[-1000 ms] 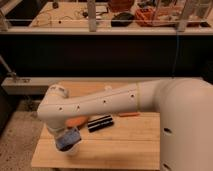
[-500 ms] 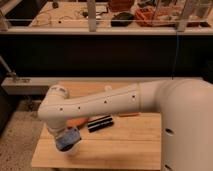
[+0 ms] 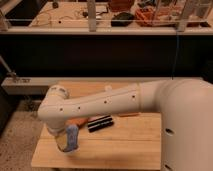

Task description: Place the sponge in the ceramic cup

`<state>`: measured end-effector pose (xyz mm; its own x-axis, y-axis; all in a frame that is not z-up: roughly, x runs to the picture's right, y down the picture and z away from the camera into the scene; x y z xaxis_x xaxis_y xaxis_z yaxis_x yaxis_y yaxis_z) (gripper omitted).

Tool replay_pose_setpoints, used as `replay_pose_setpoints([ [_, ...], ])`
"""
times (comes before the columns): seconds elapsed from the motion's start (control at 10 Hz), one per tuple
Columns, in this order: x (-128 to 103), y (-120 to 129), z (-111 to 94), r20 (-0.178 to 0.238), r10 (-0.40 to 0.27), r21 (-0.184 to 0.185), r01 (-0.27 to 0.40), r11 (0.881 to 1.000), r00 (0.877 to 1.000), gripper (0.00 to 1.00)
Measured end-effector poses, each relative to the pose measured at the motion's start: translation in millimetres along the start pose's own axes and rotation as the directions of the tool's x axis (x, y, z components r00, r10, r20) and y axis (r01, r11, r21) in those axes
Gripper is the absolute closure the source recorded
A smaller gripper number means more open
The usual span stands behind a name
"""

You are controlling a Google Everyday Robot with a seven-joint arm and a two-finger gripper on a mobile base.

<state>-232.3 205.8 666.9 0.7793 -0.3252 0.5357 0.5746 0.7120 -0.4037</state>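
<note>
Change since a second ago: the arm (image 3: 100,105) keeps its pose but the blue shape under it has turned from tilted to upright.
Gripper: the gripper (image 3: 68,141) hangs low at the front-left corner of the table (image 3: 130,147), tucked under the wrist. How wide it stands, and whether it grips anything, I cannot tell.
Sponge: the sponge (image 3: 73,136) is a blue oblong standing roughly upright, right at the gripper.
Cup: a pale shape low and just left of the sponge reads as the ceramic cup (image 3: 61,144); its rim is not clear.
Sponge to cup: touching or overlapping. Whether it is inside, over the mouth or beside it, I cannot tell.
Progress: judged late, at the placing itself. Left to do is confirming the sponge sits in the cup and clearing the arm.
Other items: a black bar (image 3: 100,123) and an orange piece (image 3: 78,121) lie mid-table, behind the cup.
</note>
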Motion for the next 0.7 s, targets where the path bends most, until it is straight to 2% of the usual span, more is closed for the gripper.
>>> replay_pose_setpoints([
  [0.5, 0.7, -0.3, -0.7, 0.005, 0.002, 0.005, -0.002, 1.000, 1.000, 0.20],
  [0.7, 3.1, 0.3, -3.1, 0.012, 0.002, 0.035, -0.002, 0.999, 1.000, 0.20],
])
